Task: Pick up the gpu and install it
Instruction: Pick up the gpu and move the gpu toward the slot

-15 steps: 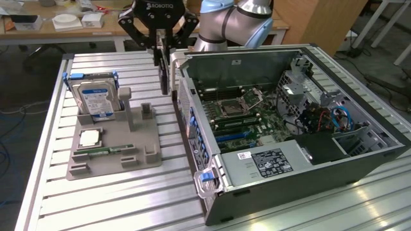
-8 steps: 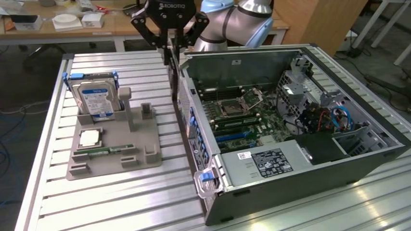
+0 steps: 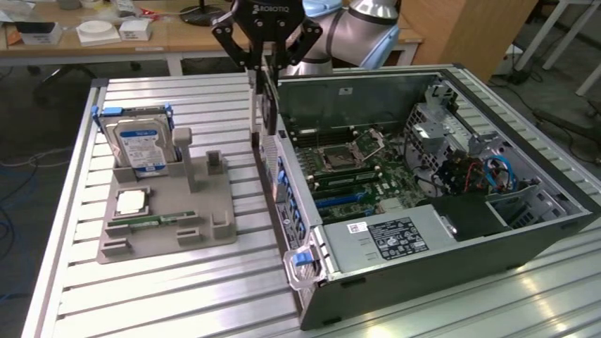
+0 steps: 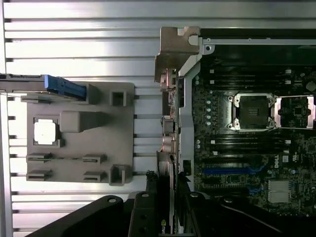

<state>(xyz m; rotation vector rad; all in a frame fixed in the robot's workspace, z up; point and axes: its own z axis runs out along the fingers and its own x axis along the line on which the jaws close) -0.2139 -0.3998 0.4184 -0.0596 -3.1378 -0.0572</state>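
Pointed gripper [image 3: 267,65] straight down from arm [image 3: 362,24] at back of ext. view, above rear wall of PC case [image 3: 451,260]. Clamped fingers [image 4: 142,217] on top edge of gpu [image 3: 267,98], w/ card hanging upright & edge-on, clear of tabletop [image 3: 188,296], over case's rear edge, not seated on motherboard [image 3: 367,176].

Top of case [image 3: 549,218]: open, room over board [image 3: 376,169].
In the way: case wall [image 3: 281,176], just under gpu [image 3: 270,98].
The exterior view's left: tray [image 3: 160,243], hard drive [image 3: 141,144].
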